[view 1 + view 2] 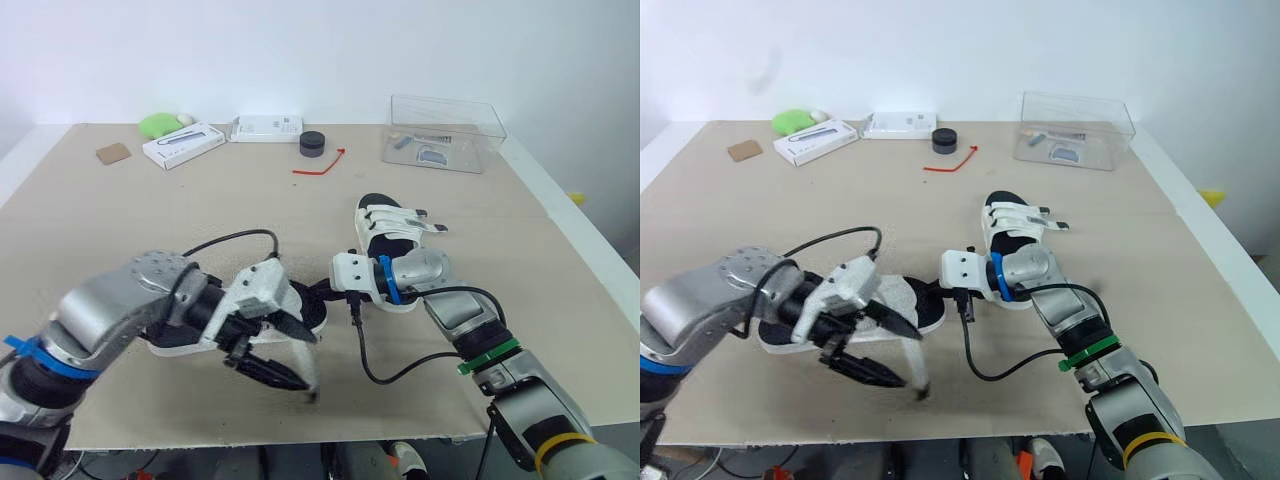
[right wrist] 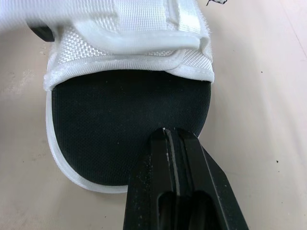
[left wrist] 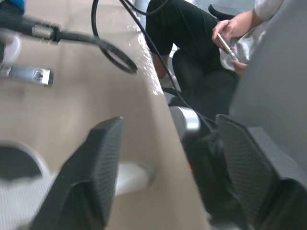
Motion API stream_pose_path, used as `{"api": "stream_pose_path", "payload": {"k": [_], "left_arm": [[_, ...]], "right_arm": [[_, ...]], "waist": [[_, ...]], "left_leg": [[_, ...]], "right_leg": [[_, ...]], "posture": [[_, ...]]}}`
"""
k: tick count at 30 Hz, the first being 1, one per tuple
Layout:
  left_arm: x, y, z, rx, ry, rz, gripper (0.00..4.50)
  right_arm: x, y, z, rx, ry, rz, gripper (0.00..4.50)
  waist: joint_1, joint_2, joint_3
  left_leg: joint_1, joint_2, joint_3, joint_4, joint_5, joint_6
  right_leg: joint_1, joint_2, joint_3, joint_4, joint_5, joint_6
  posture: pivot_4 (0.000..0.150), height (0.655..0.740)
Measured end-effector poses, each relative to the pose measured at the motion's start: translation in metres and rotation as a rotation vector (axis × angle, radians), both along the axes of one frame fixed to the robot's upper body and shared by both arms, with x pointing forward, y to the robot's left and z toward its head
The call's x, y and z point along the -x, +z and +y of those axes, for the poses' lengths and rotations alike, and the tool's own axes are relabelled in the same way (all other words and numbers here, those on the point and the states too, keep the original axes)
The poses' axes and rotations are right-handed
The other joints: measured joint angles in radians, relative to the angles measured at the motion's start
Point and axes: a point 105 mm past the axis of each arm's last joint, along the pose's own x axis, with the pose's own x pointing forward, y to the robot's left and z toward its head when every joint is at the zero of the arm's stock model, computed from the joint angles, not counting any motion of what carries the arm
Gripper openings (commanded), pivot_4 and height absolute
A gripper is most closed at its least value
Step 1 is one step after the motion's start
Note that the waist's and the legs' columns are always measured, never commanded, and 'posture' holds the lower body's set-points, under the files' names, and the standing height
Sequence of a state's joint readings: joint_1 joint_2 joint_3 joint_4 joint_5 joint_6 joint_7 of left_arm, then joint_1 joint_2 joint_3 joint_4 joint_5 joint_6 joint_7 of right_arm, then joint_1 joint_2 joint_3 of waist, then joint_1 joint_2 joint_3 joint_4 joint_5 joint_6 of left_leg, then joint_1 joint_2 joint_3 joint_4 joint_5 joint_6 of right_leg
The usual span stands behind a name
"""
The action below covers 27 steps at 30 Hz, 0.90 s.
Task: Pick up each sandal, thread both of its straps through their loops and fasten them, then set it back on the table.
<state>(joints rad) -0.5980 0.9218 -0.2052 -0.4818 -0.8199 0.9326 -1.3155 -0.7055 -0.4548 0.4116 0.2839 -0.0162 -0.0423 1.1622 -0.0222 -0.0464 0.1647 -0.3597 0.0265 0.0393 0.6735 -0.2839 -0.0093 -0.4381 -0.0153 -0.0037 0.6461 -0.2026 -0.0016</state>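
Even, soft light falls on a pale beige tabletop (image 1: 120, 230) with a white border, set before a plain white wall (image 1: 300, 50). A clear plastic box (image 1: 445, 132) and white cartons (image 1: 183, 144) line its far side. Past one edge, a seated person (image 3: 187, 43) in dark clothes holds a phone (image 3: 225, 45).

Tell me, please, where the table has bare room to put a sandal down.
Bare: the wide left-middle, between the white box and the nearer sandal; also the strip right of the farther sandal, this side of the clear container. Crowded: the far edge and the near centre, around both sandals.
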Motion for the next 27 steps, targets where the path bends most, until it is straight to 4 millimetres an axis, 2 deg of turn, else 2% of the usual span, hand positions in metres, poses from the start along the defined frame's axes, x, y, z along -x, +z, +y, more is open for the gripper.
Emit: {"api": "stream_pose_path", "payload": {"k": [3,6,8,10,11,14,16,18,24,26,27], "left_arm": [[-0.002,0.018,0.007,0.050,0.026,0.058,3.13],[-0.013,0.047,0.028,0.141,0.137,0.150,3.13],[-0.010,0.055,0.038,0.186,0.174,0.235,3.13],[-0.006,0.053,0.043,0.189,0.189,0.290,3.13],[0.005,0.035,0.053,0.184,0.237,0.393,3.13],[0.014,0.014,0.057,0.171,0.300,0.474,3.13],[0.018,-0.001,0.054,0.238,0.379,0.506,3.13],[0.024,-0.019,0.052,0.258,0.458,0.551,3.13],[0.056,-0.045,0.047,0.164,0.494,0.606,3.13],[0.055,-0.052,0.045,0.144,0.509,0.592,3.13],[0.049,-0.062,0.042,0.129,0.539,0.563,3.13]], "right_arm": [[0.000,0.000,0.000,0.000,0.001,0.001,0.00],[0.000,0.000,0.002,-0.002,0.006,0.002,0.00],[0.000,0.000,0.003,0.000,0.017,0.001,0.00],[0.001,0.000,0.003,0.000,0.019,0.001,0.00],[0.001,-0.001,0.005,0.001,0.027,0.000,0.00],[0.001,0.000,0.004,0.001,0.028,-0.004,0.00],[0.000,0.000,0.003,0.001,0.025,-0.004,0.00],[0.000,-0.001,0.004,-0.002,0.025,-0.005,0.00],[-0.002,-0.002,0.002,0.003,0.016,-0.003,0.00],[-0.002,-0.003,0.002,0.004,0.014,0.000,0.00],[-0.002,-0.003,0.002,0.004,0.012,0.002,0.00]], "waist": [[0.000,0.000,0.000],[-0.001,0.000,0.000],[-0.003,0.000,0.000],[-0.005,0.000,0.000],[-0.011,0.001,0.000],[-0.009,-0.001,0.000],[-0.008,0.002,0.000],[-0.008,-0.002,0.000],[-0.001,-0.002,0.000],[0.000,-0.002,0.000],[0.001,-0.001,0.000]], "left_leg": [[0.000,0.000,0.000,0.000,0.000,0.000],[0.000,0.000,0.000,0.000,0.000,0.000],[0.000,0.001,0.000,0.000,0.000,0.001],[0.001,0.002,0.000,-0.001,-0.001,0.001],[0.001,0.002,0.001,-0.001,-0.001,0.002],[0.000,0.003,0.000,-0.001,-0.001,0.002],[0.001,0.001,0.001,-0.001,-0.002,0.001],[0.001,0.003,0.001,-0.001,-0.001,0.001],[0.004,0.002,0.000,-0.001,0.000,-0.001],[0.005,0.002,0.000,-0.001,0.001,-0.001],[0.006,0.002,0.000,-0.001,0.001,-0.002]], "right_leg": [[0.000,0.000,0.000,0.000,0.000,0.000],[0.000,0.001,0.000,0.000,0.000,0.000],[0.000,0.002,0.000,0.000,-0.001,-0.001],[0.000,0.001,0.001,0.000,-0.001,-0.002],[-0.001,0.001,0.002,0.001,-0.002,-0.002],[-0.001,0.000,0.001,0.001,-0.002,-0.003],[0.000,-0.007,0.001,0.002,-0.002,-0.003],[-0.001,-0.006,0.001,0.001,0.000,-0.003],[0.001,-0.004,0.000,0.002,-0.002,-0.008],[0.002,-0.001,0.000,0.002,-0.003,-0.009],[0.003,0.000,0.001,0.002,-0.002,-0.009]], "posture": [[0.150,0.7400],[0.150,0.7400],[0.150,0.7400],[0.150,0.7400],[0.150,0.7400],[0.150,0.7400],[0.150,0.7400],[0.150,0.7400],[0.150,0.7400],[0.150,0.7400],[0.150,0.7400]]}}
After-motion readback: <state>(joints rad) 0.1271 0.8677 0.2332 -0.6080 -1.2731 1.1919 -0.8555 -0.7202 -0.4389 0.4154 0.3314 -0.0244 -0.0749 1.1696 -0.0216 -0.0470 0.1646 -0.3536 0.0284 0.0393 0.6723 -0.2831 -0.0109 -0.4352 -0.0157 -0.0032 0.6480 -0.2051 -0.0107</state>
